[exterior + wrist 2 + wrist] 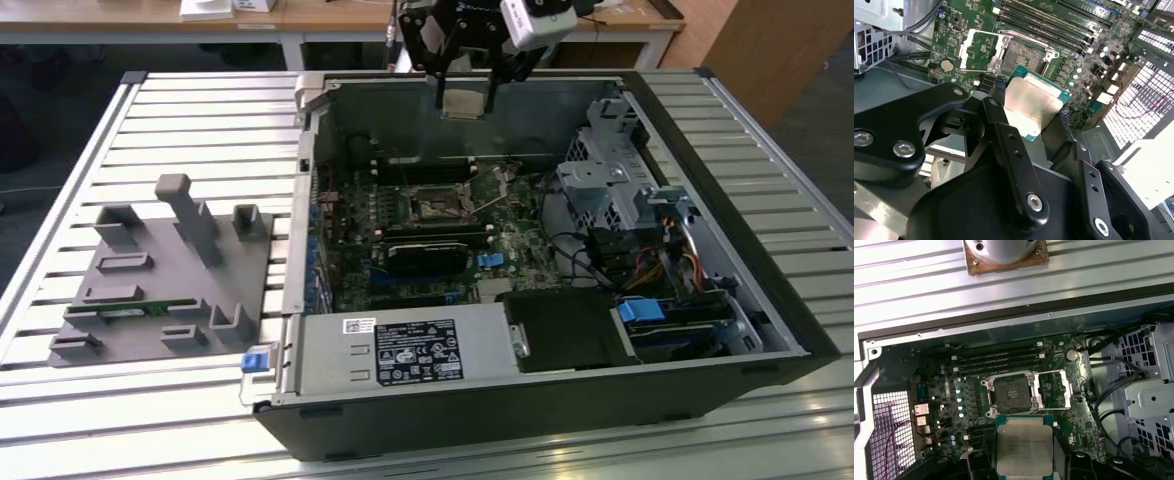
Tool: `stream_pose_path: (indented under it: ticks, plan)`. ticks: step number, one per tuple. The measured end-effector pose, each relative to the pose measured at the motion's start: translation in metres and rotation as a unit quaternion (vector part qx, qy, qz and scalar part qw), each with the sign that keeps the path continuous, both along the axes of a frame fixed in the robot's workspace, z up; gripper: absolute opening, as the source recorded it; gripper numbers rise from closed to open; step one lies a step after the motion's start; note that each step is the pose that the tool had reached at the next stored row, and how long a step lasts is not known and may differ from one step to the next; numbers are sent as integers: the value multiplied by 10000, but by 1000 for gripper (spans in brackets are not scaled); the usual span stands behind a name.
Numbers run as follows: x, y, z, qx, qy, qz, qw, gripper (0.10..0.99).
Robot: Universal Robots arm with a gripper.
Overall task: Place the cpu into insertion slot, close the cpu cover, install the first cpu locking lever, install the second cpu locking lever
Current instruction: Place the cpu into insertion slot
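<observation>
Holding the cpu (1030,112), a flat square with matte silvery lid and green rim, my gripper (1032,99) pinches its edges; down past the fingertips sits the bare socket (1012,392), cpu cover (1056,388) swung open.

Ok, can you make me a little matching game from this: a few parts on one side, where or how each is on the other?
Things: 1 chip; 2 socket; 3 cover; 4 grey rack.
States: A swung open beside the socket; B on the table, outside the computer case; C empty; D held in the gripper, up over the case.
Pairs: 1-D, 2-C, 3-A, 4-B.
</observation>
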State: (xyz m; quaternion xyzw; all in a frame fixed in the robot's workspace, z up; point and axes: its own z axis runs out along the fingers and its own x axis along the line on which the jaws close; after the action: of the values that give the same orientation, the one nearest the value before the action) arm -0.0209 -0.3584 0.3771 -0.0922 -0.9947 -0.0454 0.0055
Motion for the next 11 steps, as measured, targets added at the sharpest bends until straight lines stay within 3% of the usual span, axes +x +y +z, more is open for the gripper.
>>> stream_pose_path:
  ticks: [11]
  plan:
    - [0,0,0,0,0,-80,10000,541]
